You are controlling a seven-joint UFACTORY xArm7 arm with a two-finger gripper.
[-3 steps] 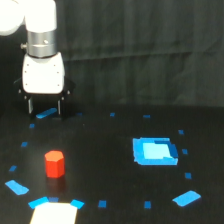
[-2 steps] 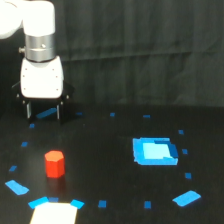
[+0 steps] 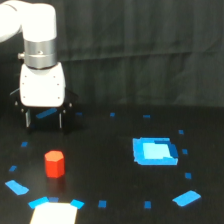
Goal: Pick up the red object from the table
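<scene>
Arm upper part getting cut off at frame edge; hand (image 3: 44,120) hanging with fingers apart, nothing between; red object (image 3: 54,164) standing upright on bench (image 3: 110,175), axis vertical

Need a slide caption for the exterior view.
Open tool hangs behind the red object on the taped black table.

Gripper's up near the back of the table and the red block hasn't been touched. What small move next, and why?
Probably bring the gripper forward toward the camera and a little to the exterior view's right, until it sits over the red object. The fingers look spread with nothing between them, and the block stands free on the table, nearer the camera than the gripper, so lining up comes before descending.
</scene>
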